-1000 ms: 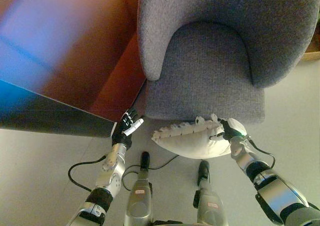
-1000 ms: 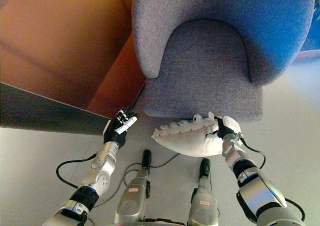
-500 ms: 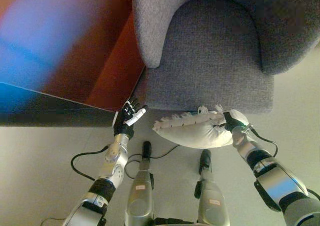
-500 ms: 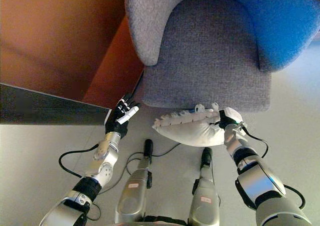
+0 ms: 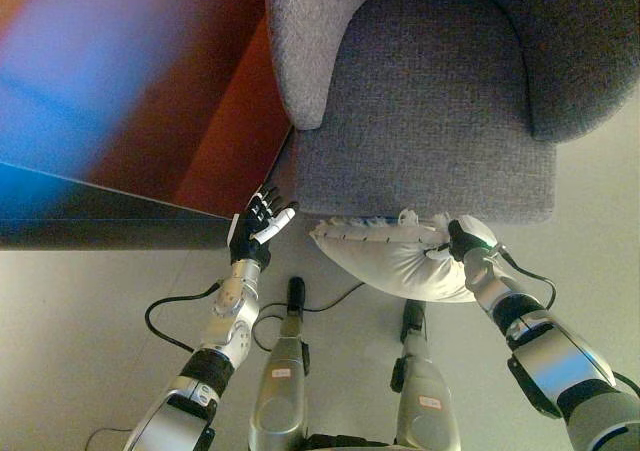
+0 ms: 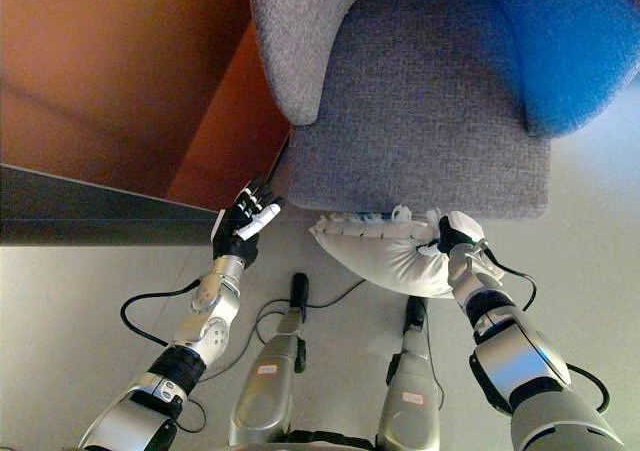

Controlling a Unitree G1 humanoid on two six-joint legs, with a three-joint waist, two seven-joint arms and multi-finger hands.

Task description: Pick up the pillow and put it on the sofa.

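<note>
**At the sofa's front edge, pillow in my right hand**

Just below the front of the grey sofa [image 5: 425,111] hangs the white pillow [image 5: 385,261], its frilled upper edge touching or just under the seat's front lip; I cannot tell which. My right hand [image 5: 462,241] has its fingers curled round the pillow's right corner. My left hand [image 5: 257,229] stands apart to the left, near the sofa's front left corner, fingers straight and spread, holding nothing.

I judge the pillow soft and light: it sags and bulges below the held corner, so one hand can carry it, but it will droop and swing. The fabric should not slip, and nothing about it looks fragile. Taking the free left end with my left hand would keep it level. It needs to rise above the seat's front edge before it can go onto the cushion.
</note>
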